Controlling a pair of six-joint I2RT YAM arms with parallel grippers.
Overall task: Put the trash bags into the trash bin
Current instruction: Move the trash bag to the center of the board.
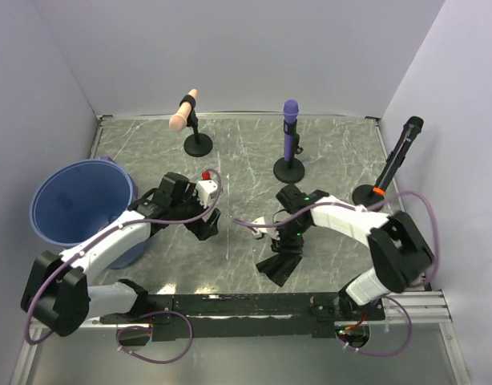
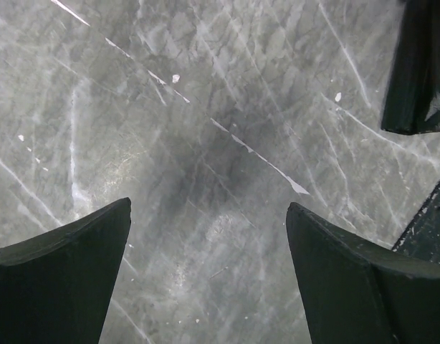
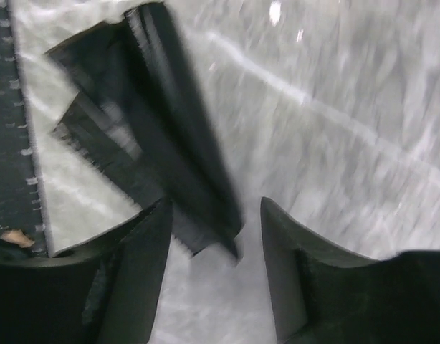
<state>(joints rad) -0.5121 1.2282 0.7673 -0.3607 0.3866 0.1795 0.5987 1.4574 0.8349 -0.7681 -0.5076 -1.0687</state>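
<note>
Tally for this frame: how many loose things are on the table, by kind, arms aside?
Bin: 1
Trash bag: 1 folded bundle
Mics on stands: 3, namely pink mic, purple mic, black mic
Total: 5

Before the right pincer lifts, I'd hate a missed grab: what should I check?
1. Corner of bag inside right pincer: ok.
2. Grip of right pincer on bag: not ok, jaws apart.
3. State of left pincer: open, empty, ok.
4. Upright bin, mouth open: ok.
5. Route to bin free: not ok, left arm lies between.
</note>
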